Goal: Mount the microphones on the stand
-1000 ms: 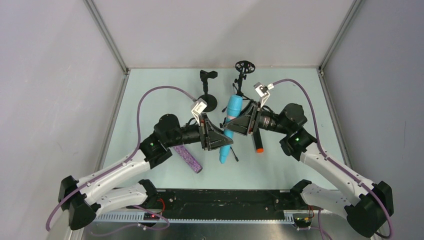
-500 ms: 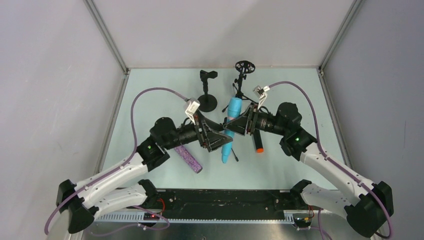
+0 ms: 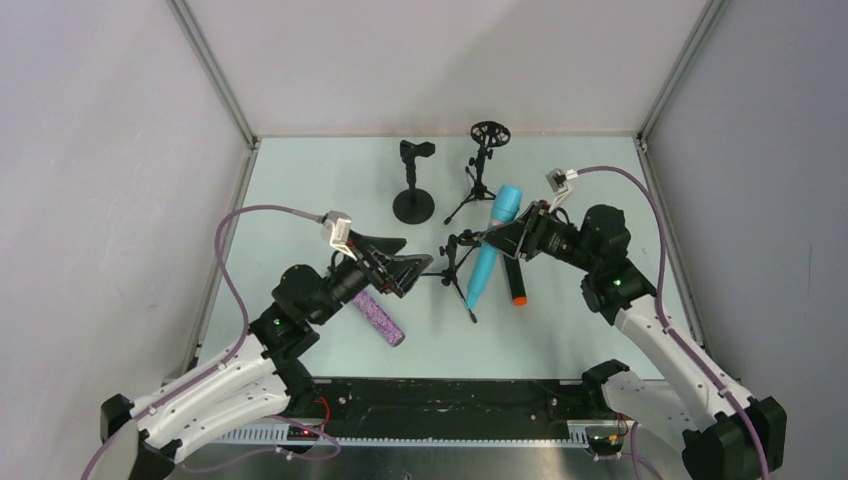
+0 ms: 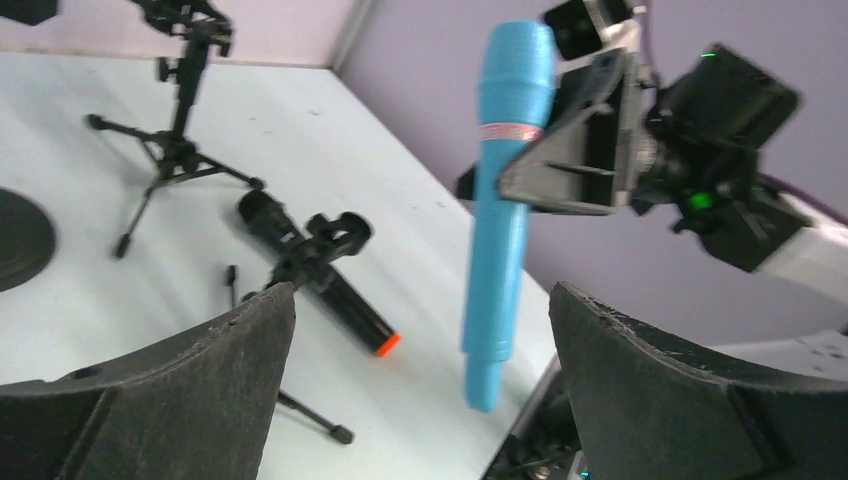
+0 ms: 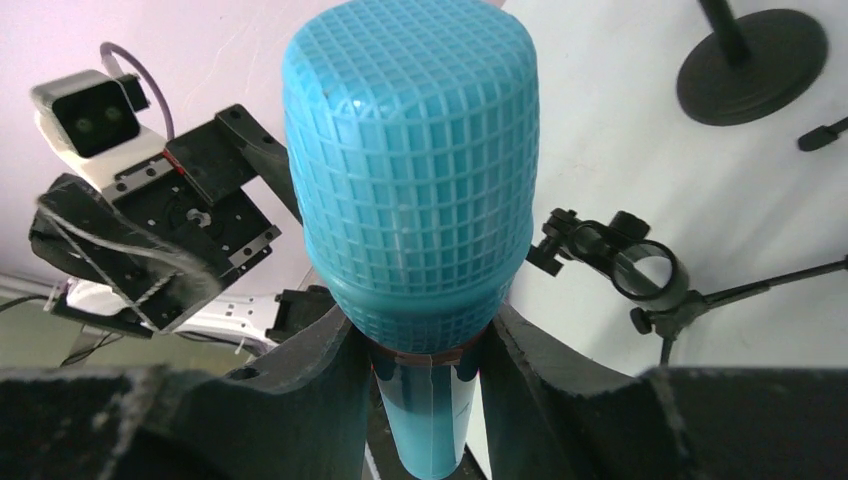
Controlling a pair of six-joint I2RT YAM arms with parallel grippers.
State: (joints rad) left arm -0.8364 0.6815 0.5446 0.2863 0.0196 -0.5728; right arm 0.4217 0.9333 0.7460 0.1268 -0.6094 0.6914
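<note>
My right gripper (image 3: 503, 232) is shut on the turquoise microphone (image 3: 488, 257) just below its mesh head (image 5: 410, 170) and holds it tilted above the table, tail toward the near edge. A small tripod stand with a ring clip (image 3: 455, 262) stands just left of it. My left gripper (image 3: 415, 253) is open and empty, left of that stand. Through its fingers I see the hanging turquoise microphone (image 4: 505, 200). The black microphone with an orange end (image 3: 516, 285) lies on the table under the right gripper. The purple glitter microphone (image 3: 378, 318) lies below the left wrist.
A round-base stand with a clip (image 3: 413, 195) and a taller tripod stand with a round ring top (image 3: 485, 160) stand at the back of the pale green table (image 3: 300, 200). Grey walls close it in on three sides.
My left gripper has opened, let go of the turquoise microphone and drawn back to the left. The right gripper has carried the microphone to the right, uncovering the small tripod stand.
</note>
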